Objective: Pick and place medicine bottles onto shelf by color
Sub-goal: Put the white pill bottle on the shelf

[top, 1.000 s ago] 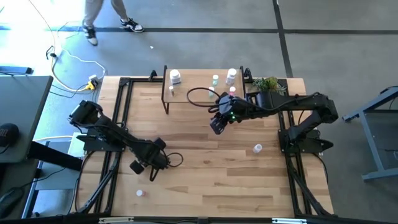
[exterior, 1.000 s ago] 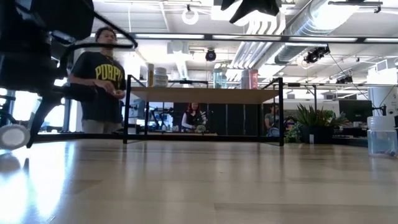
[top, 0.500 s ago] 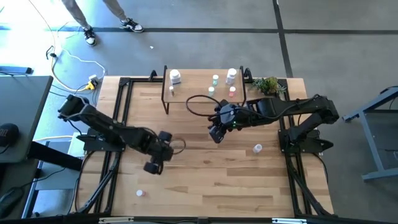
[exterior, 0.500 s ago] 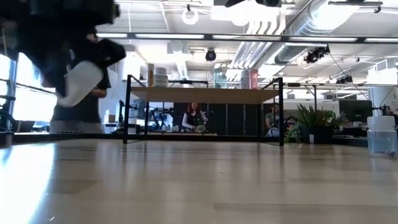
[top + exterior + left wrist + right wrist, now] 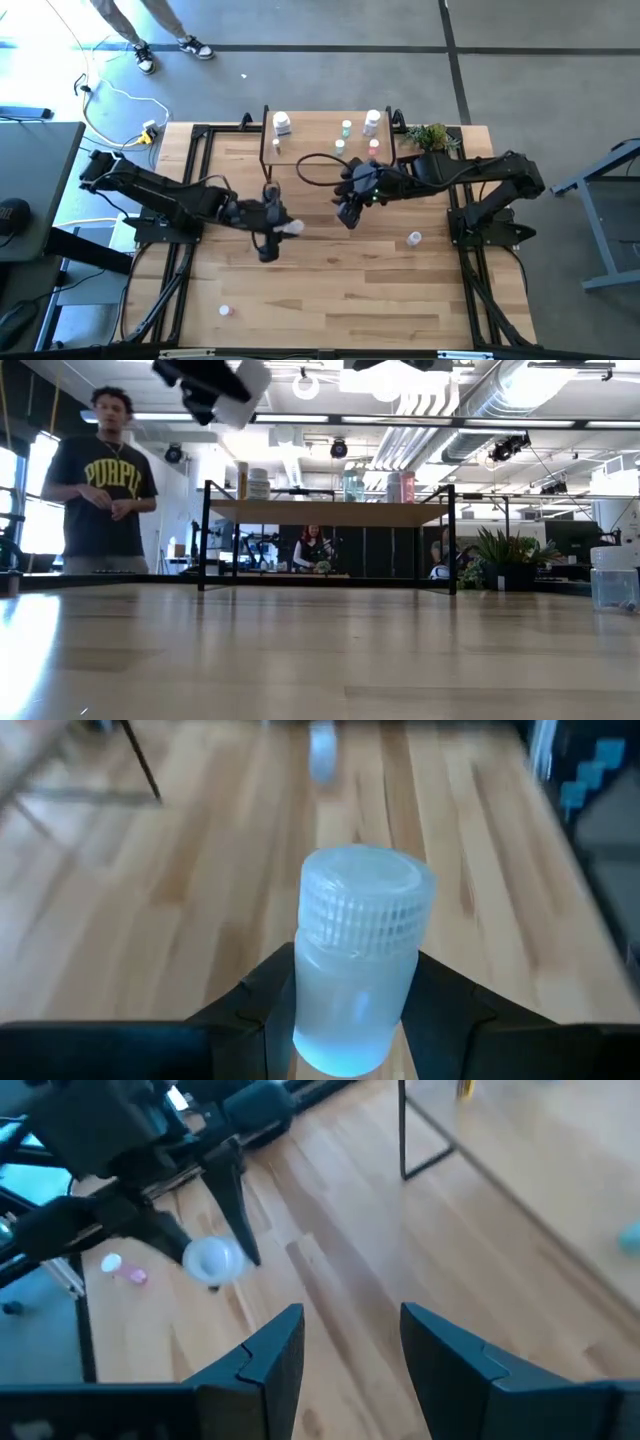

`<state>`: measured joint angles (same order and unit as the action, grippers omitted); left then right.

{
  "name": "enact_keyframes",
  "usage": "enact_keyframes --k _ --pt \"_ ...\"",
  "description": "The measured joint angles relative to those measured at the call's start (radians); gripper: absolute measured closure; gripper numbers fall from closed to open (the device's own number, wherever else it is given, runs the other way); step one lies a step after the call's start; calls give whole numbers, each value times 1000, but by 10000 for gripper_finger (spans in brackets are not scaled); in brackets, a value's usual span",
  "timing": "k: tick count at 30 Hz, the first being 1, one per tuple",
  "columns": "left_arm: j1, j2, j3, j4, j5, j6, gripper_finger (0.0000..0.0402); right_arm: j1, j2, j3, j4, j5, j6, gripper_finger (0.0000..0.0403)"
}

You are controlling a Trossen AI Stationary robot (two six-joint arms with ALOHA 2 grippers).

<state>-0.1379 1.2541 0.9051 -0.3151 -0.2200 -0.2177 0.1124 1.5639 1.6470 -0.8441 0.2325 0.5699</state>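
Note:
My left gripper [image 5: 278, 226] is shut on a pale, bluish-white medicine bottle [image 5: 291, 228] with a ribbed cap [image 5: 366, 898], held high above the table's middle [image 5: 247, 378]. My right gripper [image 5: 345, 214] hovers open just to its right, in front of the shelf [image 5: 310, 150], touching nothing. The shelf stands on black legs near the far edge and carries several small bottles: white [image 5: 282, 123], teal [image 5: 346, 127], pinkish [image 5: 374, 146]. One bottle [image 5: 414, 238] stands on the table at the right and a pinkish one [image 5: 225, 311] lies near the front left. My left gripper pinches the bottle's body [image 5: 350, 1020] below the cap between its two fingers [image 5: 262, 1005], one on each side. The capped end sticks out past the fingertips. The bottle is lifted clear of the table and tilted, its cap toward the table's right.
A potted plant [image 5: 432, 135] sits at the shelf's right end. Black frame rails [image 5: 200, 180] run along both table sides. A person [image 5: 105, 475] stands beyond the far left corner. Bare wood lies between the grippers and the near edge.
My left gripper, shut on the bottle, has risen well above the table and swung from the near-left area toward the right and far side, nearing the shelf and my right gripper. The bottle travelled with it, lifted clear. My right gripper has drifted slightly toward the near edge.

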Motion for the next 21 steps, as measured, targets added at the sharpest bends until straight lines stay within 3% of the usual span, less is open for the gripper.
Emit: enact_keyframes --k 7,11,16,21 --pt "62 1 0 213 -31 -19 268 -43 0 0 103 -13 -197 226" --pt "94 1 0 315 -38 -16 268 -84 0 0 187 -119 -309 194" --pt "143 1 0 344 -63 -16 268 -134 0 0 287 -180 -458 168" --pt "178 1 0 382 -102 -16 268 -189 0 0 333 -391 -572 164"
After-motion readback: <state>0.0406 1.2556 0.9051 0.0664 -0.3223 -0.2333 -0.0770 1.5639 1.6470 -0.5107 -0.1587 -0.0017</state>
